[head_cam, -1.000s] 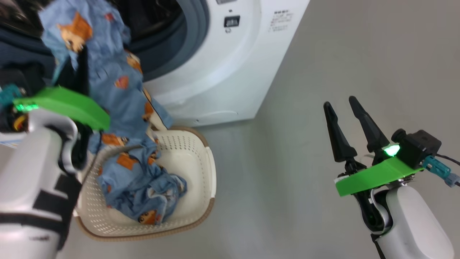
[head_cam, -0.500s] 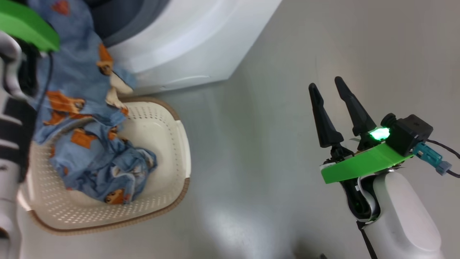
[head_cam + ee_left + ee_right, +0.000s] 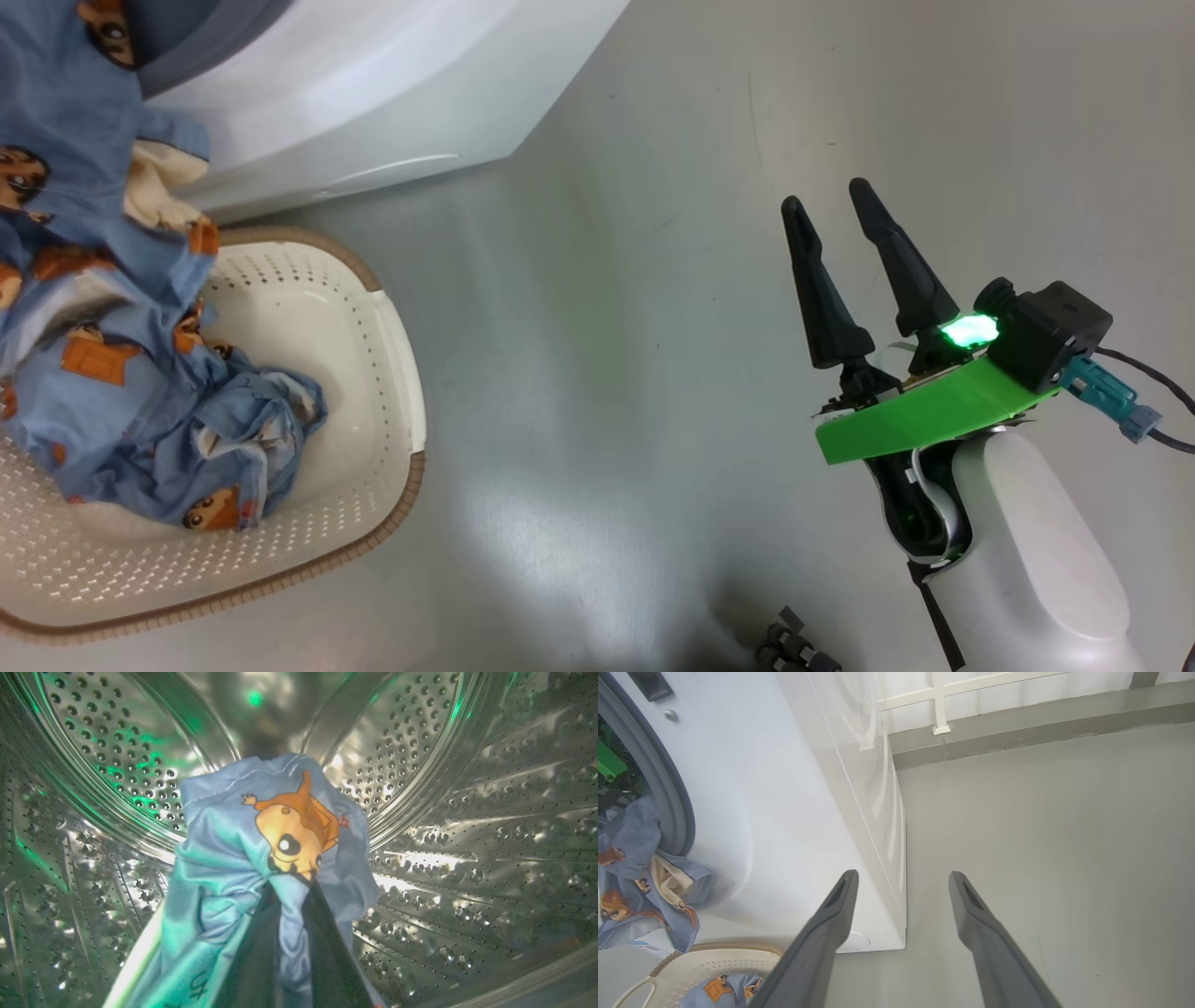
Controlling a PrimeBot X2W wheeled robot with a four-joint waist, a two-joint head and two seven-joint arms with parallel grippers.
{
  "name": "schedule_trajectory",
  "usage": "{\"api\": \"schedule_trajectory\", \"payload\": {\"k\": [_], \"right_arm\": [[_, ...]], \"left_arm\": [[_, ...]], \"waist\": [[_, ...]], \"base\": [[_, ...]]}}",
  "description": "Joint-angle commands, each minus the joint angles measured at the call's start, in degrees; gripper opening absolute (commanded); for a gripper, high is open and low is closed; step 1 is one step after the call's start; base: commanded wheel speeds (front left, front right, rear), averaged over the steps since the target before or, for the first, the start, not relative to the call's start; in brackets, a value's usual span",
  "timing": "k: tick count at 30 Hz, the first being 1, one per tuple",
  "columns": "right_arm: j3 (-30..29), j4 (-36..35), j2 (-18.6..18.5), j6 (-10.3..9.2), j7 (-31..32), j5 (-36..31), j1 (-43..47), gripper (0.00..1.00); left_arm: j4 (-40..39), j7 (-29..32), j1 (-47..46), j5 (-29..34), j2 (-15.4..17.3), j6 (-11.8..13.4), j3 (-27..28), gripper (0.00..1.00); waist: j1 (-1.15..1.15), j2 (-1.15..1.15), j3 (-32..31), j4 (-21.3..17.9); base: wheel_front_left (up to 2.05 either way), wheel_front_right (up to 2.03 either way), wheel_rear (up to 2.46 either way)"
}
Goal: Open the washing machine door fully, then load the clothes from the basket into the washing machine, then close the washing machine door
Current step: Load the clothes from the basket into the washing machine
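Inside the steel drum [image 3: 467, 812] of the washing machine [image 3: 373, 93], my left gripper [image 3: 290, 891] is shut on a light blue garment [image 3: 261, 835] with an orange bear print. The same cloth trails out of the opening [image 3: 75, 187] and down into the cream basket [image 3: 392, 523], where more blue clothes [image 3: 140, 411] lie bunched. In the right wrist view the garment [image 3: 630, 877] hangs over the grey door ring [image 3: 668, 788] above the basket [image 3: 733, 952]. My right gripper [image 3: 825, 192] hovers open over bare floor to the right, holding nothing [image 3: 902, 875]. The washing machine door is out of view.
Grey floor [image 3: 607, 373] stretches between the basket and my right arm. A small dark object [image 3: 794, 649] lies at the bottom edge of the head view. A white railing and a low kerb [image 3: 941, 700] run behind the machine's right side.
The head camera has swung, sliding machine and basket to the picture's left. My left arm carried the garment further into the drum. The right gripper stays open.
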Motion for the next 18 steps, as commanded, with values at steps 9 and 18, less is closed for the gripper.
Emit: {"api": "schedule_trajectory", "payload": {"k": [9,18], "right_arm": [[0.17,-1.46,0.33,0.09,-0.27,-0.83,0.44,1.0],[-0.14,-1.46,-0.12,0.09,-0.27,-1.02,0.67,1.0]], "left_arm": [[6.5,-0.31,-0.8,0.96,-0.24,-1.22,-0.96,1.0],[9.14,-0.18,0.9,-0.07,-2.22,-2.97,-2.68,1.0]], "waist": [[0.0,0.0,-0.8,1.96],[0.0,0.0,-3.47,4.65]], "base": [[0.0,0.0,0.0],[0.0,0.0,0.0]]}}
